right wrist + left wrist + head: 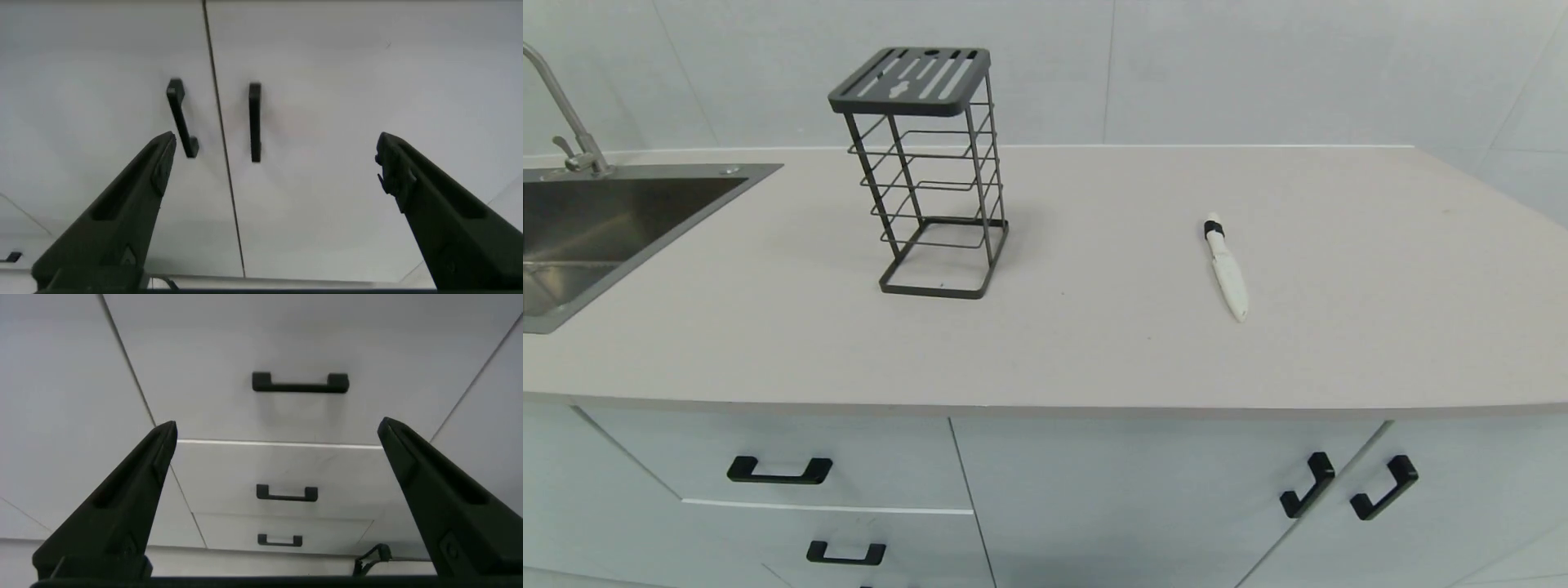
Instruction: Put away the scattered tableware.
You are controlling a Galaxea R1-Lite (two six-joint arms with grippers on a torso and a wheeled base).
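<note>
Head view: the white knife (1226, 267) lies flat toward the right edge of the counter (1094, 343), well apart from the rack (927, 175). Left gripper (278, 429) and right gripper (274, 139) gape empty (up above counter height). Pinched badly, the knife may skid away.

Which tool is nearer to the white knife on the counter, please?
Right, probably. The right tool faces the paired door handles below the counter end holding the knife; the left tool faces the drawer handles, farther off.
</note>
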